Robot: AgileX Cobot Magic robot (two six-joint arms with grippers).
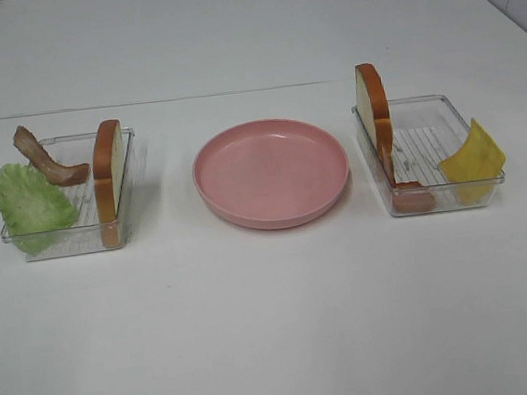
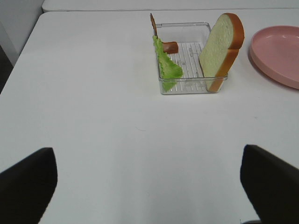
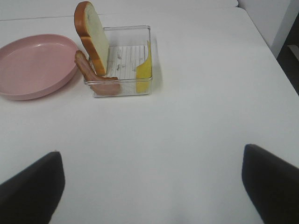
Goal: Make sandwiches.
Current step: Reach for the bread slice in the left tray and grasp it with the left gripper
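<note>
Currently no sandwich is assembled. The left gripper [image 2: 147, 154] has its jaws spread wide and holds nothing, and the same goes for the right gripper [image 3: 152, 153]. Well ahead of the left gripper, a clear plastic tray [image 2: 187, 88] holds an upright white bread slice with orange-brown crust [image 2: 217, 46], a green lettuce leaf [image 2: 167, 65] and a brown bacon strip [image 2: 169, 46]. Well ahead of the right gripper, a second clear tray [image 3: 126, 29] holds a second upright bread slice [image 3: 96, 35], a reddish meat slice [image 3: 100, 81] and a yellow cheese square [image 3: 145, 67]. The round pink plate [image 1: 271, 173] lies between the trays. Judgement: these are light toy parts. The bread looks stiff, so pinch across the crust top above the tray wall. The lettuce and cheese are thin and may flex or slip.
</note>
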